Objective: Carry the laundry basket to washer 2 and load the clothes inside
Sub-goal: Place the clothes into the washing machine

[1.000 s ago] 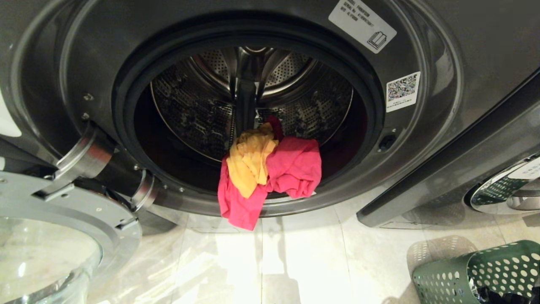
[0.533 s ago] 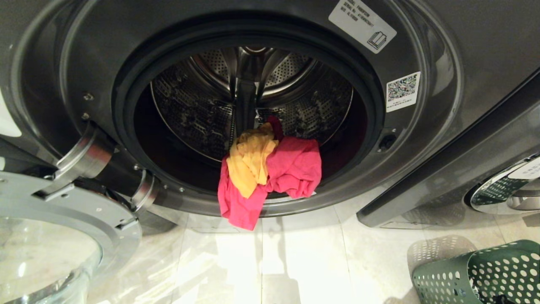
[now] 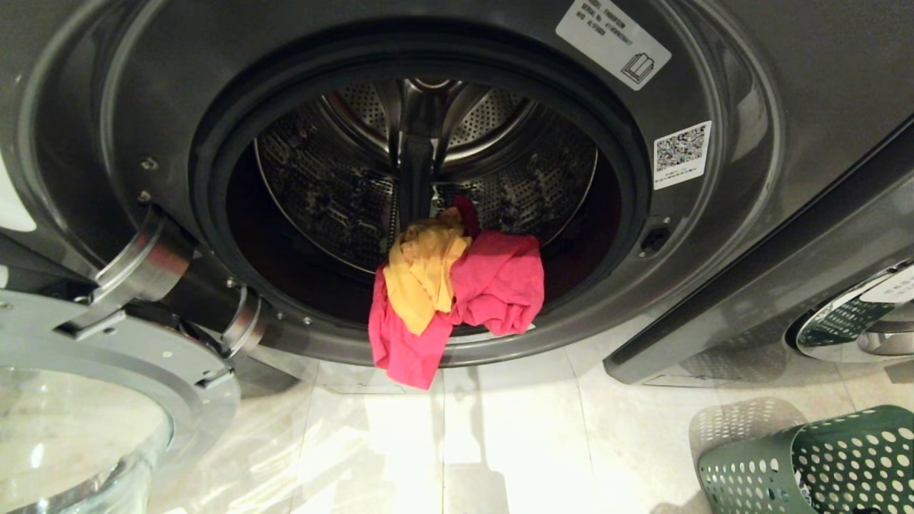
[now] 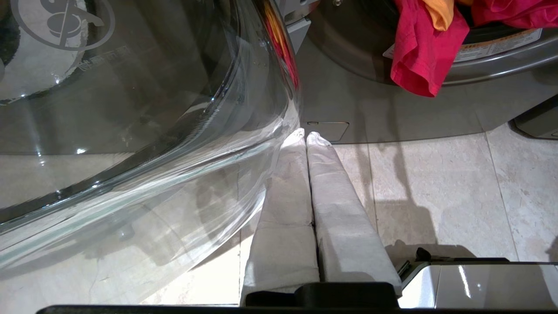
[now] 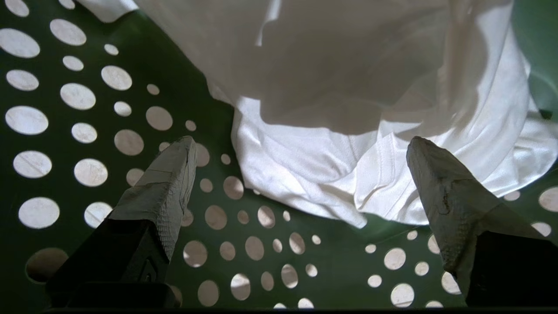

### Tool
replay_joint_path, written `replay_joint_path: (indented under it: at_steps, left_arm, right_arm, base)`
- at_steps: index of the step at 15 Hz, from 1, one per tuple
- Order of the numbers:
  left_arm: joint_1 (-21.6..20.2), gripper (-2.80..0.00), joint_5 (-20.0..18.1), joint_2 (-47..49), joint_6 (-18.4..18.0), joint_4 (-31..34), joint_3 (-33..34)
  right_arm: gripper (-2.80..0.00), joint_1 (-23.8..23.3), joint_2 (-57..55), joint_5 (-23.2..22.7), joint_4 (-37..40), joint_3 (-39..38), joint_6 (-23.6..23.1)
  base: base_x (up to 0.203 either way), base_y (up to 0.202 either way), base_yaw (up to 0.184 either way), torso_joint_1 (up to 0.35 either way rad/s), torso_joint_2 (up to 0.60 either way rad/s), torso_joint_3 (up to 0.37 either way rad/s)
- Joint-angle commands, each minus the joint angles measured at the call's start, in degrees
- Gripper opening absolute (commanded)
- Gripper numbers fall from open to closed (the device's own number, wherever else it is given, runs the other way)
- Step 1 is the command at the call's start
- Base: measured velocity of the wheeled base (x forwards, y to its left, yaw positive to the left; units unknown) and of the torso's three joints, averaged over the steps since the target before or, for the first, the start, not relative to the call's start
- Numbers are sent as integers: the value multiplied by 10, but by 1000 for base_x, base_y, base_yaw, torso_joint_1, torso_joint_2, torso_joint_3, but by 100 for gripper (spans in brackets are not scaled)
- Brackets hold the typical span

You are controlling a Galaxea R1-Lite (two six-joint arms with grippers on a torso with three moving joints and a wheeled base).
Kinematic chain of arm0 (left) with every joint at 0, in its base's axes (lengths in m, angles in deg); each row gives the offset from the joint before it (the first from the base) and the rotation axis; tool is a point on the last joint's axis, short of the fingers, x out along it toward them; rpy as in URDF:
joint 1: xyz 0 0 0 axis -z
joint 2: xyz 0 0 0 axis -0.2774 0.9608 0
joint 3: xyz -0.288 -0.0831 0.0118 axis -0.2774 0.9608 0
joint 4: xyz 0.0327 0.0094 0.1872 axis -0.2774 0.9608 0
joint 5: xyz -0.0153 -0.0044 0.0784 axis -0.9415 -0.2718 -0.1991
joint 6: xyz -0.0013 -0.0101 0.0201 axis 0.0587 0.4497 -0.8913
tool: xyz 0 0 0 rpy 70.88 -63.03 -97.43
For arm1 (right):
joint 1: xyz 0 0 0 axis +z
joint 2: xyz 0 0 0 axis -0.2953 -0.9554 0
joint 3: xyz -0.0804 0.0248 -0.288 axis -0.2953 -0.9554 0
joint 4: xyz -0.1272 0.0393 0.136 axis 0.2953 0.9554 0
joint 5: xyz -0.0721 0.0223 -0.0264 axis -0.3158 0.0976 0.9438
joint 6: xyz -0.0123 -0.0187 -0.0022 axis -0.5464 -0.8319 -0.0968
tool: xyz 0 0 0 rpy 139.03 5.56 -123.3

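Note:
Washer 2 (image 3: 714,86) stands with its door open and its steel drum (image 3: 335,185) in view. A pink-red garment (image 3: 500,282) and a yellow-orange one (image 3: 425,275) lie on the door sill, the pink one hanging over the edge (image 4: 418,56). The dark green laundry basket (image 3: 821,457) sits on the floor at the lower right. My right gripper (image 5: 301,144) is open inside the basket (image 5: 183,65), its fingers either side of a white garment (image 5: 348,131) and apart from it. My left gripper (image 4: 306,134) is shut and empty, low over the floor beside the door.
The open glass door (image 3: 86,428) swings out at the lower left, close against my left fingers (image 4: 287,187). A second grey washer (image 3: 857,321) with a chrome door stands to the right. Pale floor tiles (image 3: 500,442) lie between the washer and the basket.
The dark part of my right arm that showed at the basket's bottom edge has slipped out of the head view. The clothes on the sill and the left arm have not moved.

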Motion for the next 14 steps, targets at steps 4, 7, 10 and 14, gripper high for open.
replay_joint_path:
  at_steps: [4, 7, 10, 14]
  left_arm:
    - [0, -280, 0, 0, 1, 0, 1]
    - [0, -280, 0, 0, 0, 0, 1]
    - [0, -280, 0, 1, 0, 0, 1]
    - [0, -280, 0, 0, 0, 0, 1]
  right_arm:
    - [0, 15, -2, 1, -24, 57, 48]
    - [0, 67, -2, 52, -54, 105, 90]
    - [0, 138, -2, 96, -54, 136, 149]
    - [0, 205, -2, 180, -56, 148, 208]
  base:
    - [0, 0, 0, 0, 0, 0]
    - [0, 0, 0, 0, 0, 0]
    - [0, 0, 0, 0, 0, 0]
    - [0, 0, 0, 0, 0, 0]
